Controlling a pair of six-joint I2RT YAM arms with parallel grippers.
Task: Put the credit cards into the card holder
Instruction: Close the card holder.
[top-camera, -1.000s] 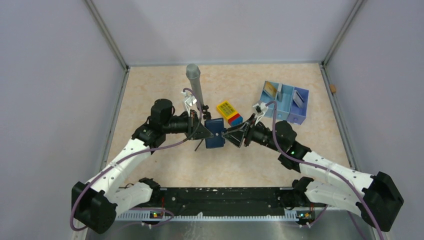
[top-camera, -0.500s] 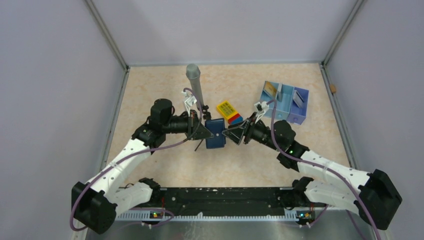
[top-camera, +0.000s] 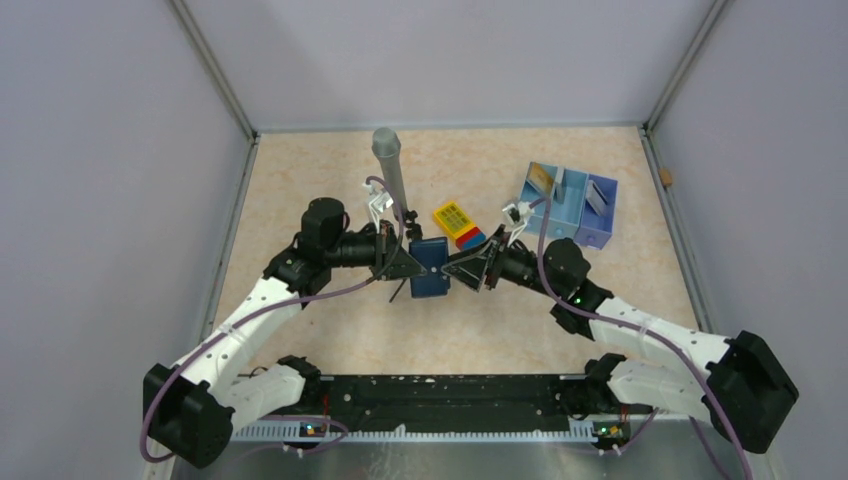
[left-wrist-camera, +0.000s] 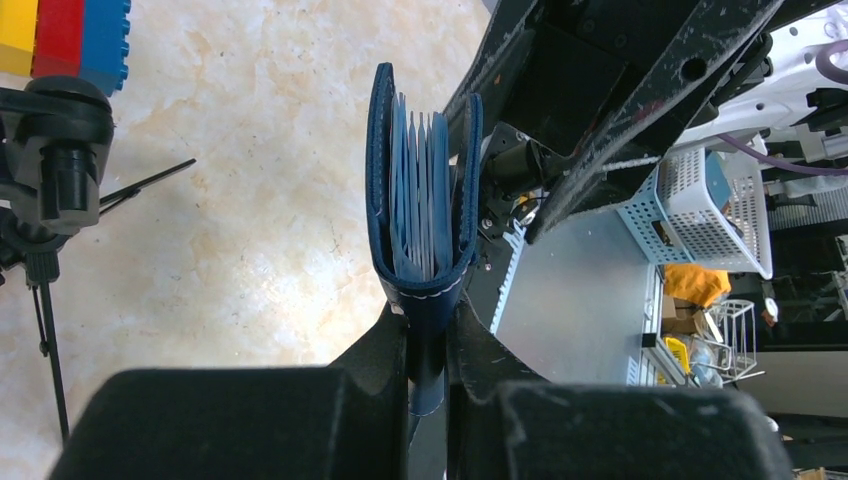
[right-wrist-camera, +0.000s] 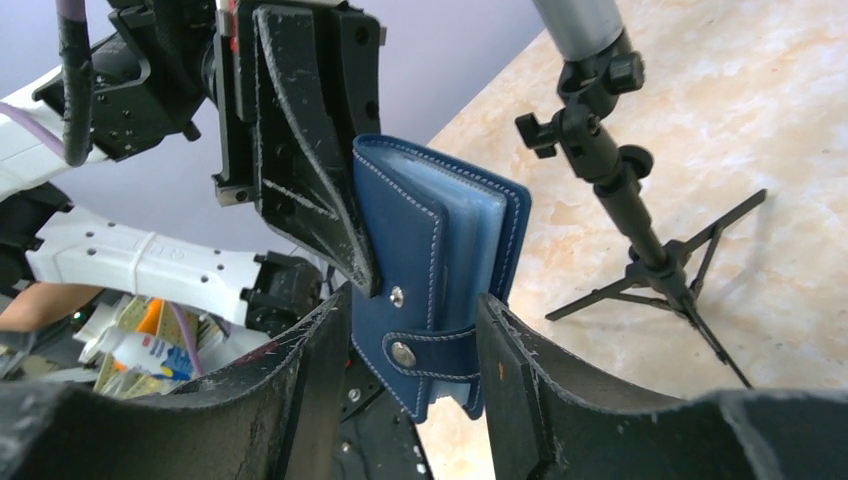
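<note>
So, biggest thing first: the tan marbled table (top-camera: 330, 180), with both arms reaching in to meet near the middle of the top view. The left arm (top-camera: 250, 310) comes up from the lower left and the right arm (top-camera: 650, 340) from the lower right.

Toward the upper right of that view sits a pale blue three-compartment tray (top-camera: 562, 232). Up near centre is a little tripod with a grey cylinder on top (top-camera: 390, 165).

The left gripper (left-wrist-camera: 428, 335) is clamped tight on the fold end of the card holder (left-wrist-camera: 420, 200), holding it up off the table. It's the navy wallet, and it gapes a bit so the lighter blue sleeves fan out inside.

The right gripper (right-wrist-camera: 415, 330) has its jaws spread, one on each side of the wallet's snap-tab end. Whether they're actually squeezing it or just flanking it, I can't tell.

In the top view the wallet is dead centre, right between the two grippers.

Just above and to the right of it lies a yellow-topped toy brick (top-camera: 458, 224).

Smallest bits — the credit cards (top-camera: 541, 178) are standing in the tray: a gold one in the left compartment, a pale one beside it, and a grey one in the right compartment.
</note>
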